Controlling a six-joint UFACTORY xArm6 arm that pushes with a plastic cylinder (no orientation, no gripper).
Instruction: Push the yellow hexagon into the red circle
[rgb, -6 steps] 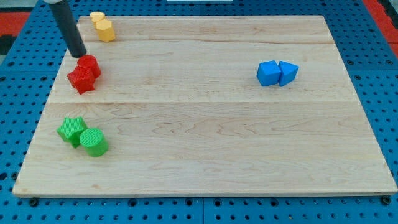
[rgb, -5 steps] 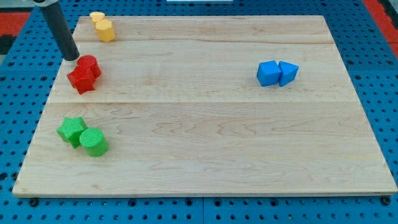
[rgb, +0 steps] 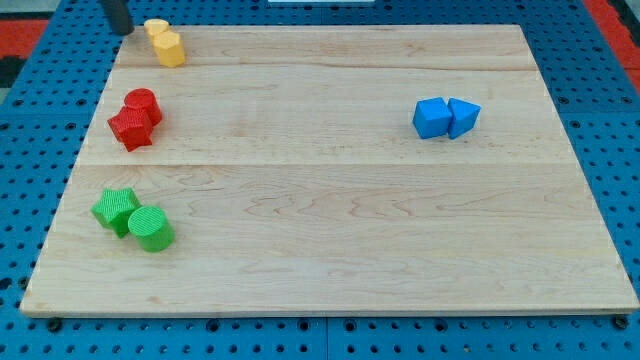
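Observation:
The yellow hexagon (rgb: 169, 47) lies at the board's top left, touching a second yellow block (rgb: 155, 28) just above it. The red circle (rgb: 143, 104) sits lower on the left side, touching a red star (rgb: 130, 128) below it. My tip (rgb: 123, 29) is at the view's top left, just left of the upper yellow block and off the board's top-left corner. Most of the rod is cut off by the view's top edge.
A green star (rgb: 115, 209) and a green circle (rgb: 150, 229) sit together at the lower left. A blue cube (rgb: 431, 117) and a blue triangle (rgb: 463, 116) touch at the right. The wooden board (rgb: 340, 200) rests on a blue pegboard.
My tip has moved up the view, from beside the red circle's upper left to the top-left corner next to the yellow blocks. No block has moved.

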